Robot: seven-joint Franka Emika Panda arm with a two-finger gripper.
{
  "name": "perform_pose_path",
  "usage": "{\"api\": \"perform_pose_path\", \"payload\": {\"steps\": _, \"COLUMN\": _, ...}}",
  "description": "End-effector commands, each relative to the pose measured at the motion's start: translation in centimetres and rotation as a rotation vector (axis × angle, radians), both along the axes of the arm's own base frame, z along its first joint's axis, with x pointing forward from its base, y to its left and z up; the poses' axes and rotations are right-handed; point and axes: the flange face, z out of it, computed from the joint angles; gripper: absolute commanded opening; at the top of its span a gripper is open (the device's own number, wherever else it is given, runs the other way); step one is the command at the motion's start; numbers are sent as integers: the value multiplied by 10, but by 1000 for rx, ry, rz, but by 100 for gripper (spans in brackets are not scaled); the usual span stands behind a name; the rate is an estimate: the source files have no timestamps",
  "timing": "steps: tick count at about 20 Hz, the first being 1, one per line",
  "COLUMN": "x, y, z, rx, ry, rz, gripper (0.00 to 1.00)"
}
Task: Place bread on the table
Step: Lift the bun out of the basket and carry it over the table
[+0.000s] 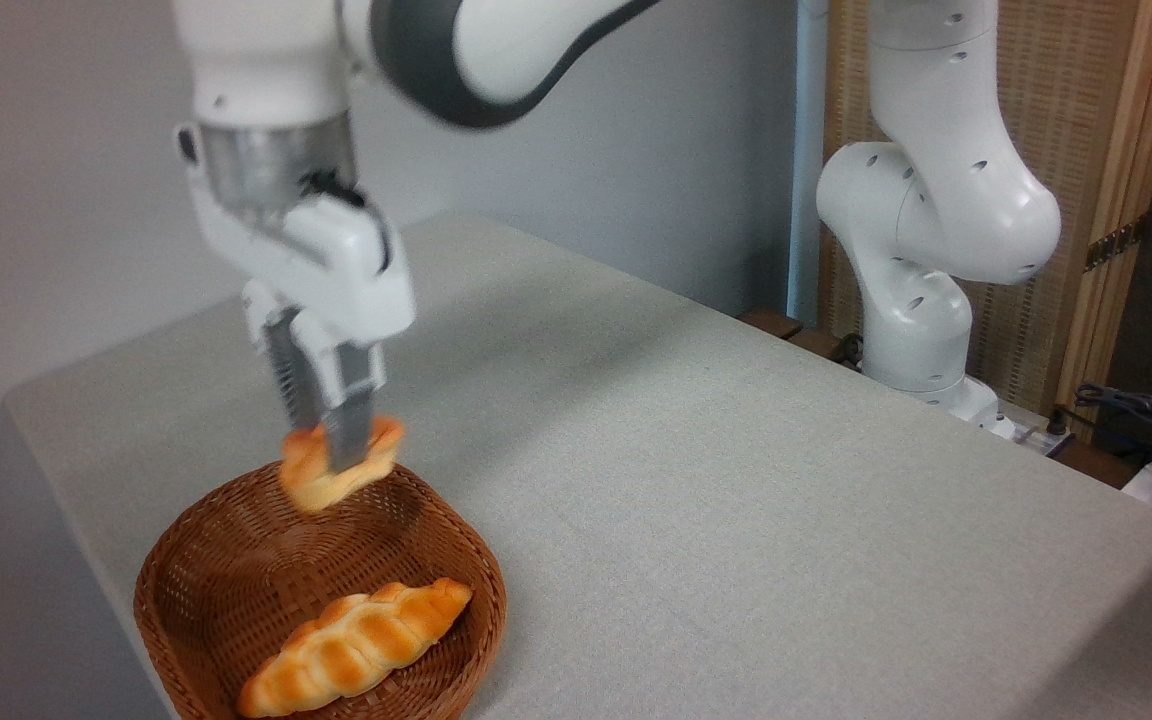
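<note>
The bread [311, 482], a small golden-orange bun, hangs in the air above the far rim of the wicker basket. My gripper [331, 450] is shut on it, its fingers pointing down and pinching the bun from both sides. The table [716, 480], covered in light grey-beige cloth, stretches out to the right of the basket. The bun and gripper look slightly blurred.
A brown wicker basket [226, 560] sits at the table's near left corner with a longer braided loaf [356, 648] lying in it. The arm's white base [921, 290] stands at the table's far right edge, with cables [1136, 415] beside it.
</note>
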Motion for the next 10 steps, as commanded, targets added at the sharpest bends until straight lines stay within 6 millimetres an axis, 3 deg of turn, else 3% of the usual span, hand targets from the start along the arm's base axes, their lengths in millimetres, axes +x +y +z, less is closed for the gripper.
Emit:
{"api": "perform_pose_path", "payload": {"steps": 1, "x": -43, "y": 1, "z": 9, "rx": -6, "ry": 126, "rz": -66, "gripper": 33}}
{"api": "perform_pose_path", "payload": {"steps": 2, "x": -53, "y": -2, "z": 3, "rx": -2, "ry": 158, "rz": -89, "gripper": 34}}
{"api": "perform_pose_path", "payload": {"steps": 5, "x": -81, "y": -38, "z": -25, "rx": 12, "ry": 221, "rz": -189, "gripper": 38}}
{"api": "perform_pose_path", "payload": {"steps": 8, "x": -97, "y": -74, "z": -61, "rx": 43, "ry": 285, "rz": -264, "gripper": 50}}
{"api": "perform_pose_path", "payload": {"steps": 9, "x": -101, "y": -81, "z": -73, "rx": 52, "ry": 306, "rz": -280, "gripper": 57}}
{"api": "perform_pose_path", "payload": {"steps": 10, "x": -106, "y": -87, "z": -84, "rx": 58, "ry": 326, "rz": -293, "gripper": 71}}
